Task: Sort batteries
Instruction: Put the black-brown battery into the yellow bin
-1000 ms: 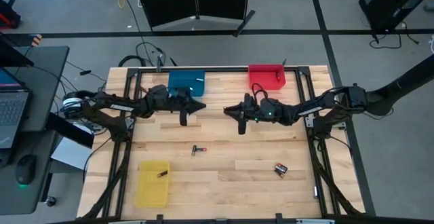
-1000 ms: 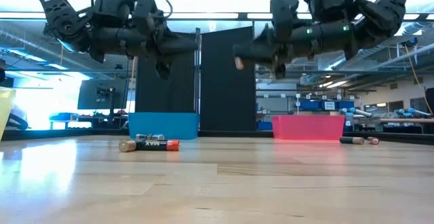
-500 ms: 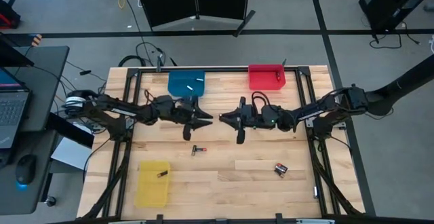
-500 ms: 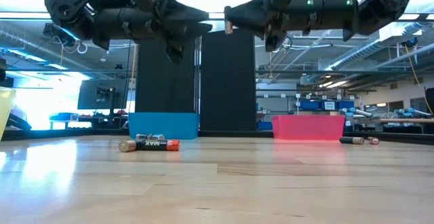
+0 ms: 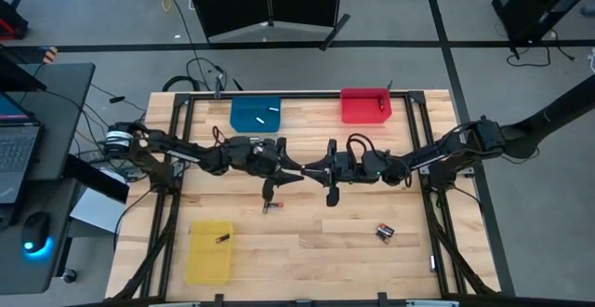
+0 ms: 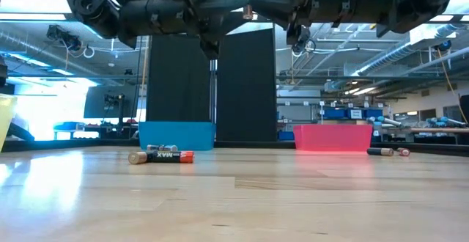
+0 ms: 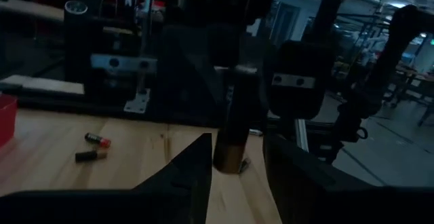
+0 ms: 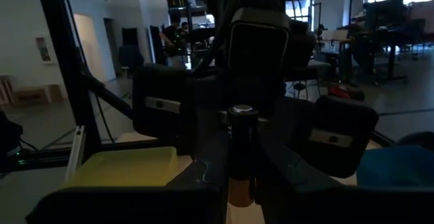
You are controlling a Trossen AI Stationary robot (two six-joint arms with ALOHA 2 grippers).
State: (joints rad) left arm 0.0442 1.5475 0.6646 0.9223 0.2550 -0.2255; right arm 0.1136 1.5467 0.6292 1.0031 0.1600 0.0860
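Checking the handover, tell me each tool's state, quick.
Left tool: open around the battery.
Right tool: shut on the battery.

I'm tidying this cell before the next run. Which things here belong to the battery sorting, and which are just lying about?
Job: battery held in the right gripper; left gripper, open; loose batteries; blue bin; red bin; yellow bin.
Lying about: laptop; mouse; floor cables.
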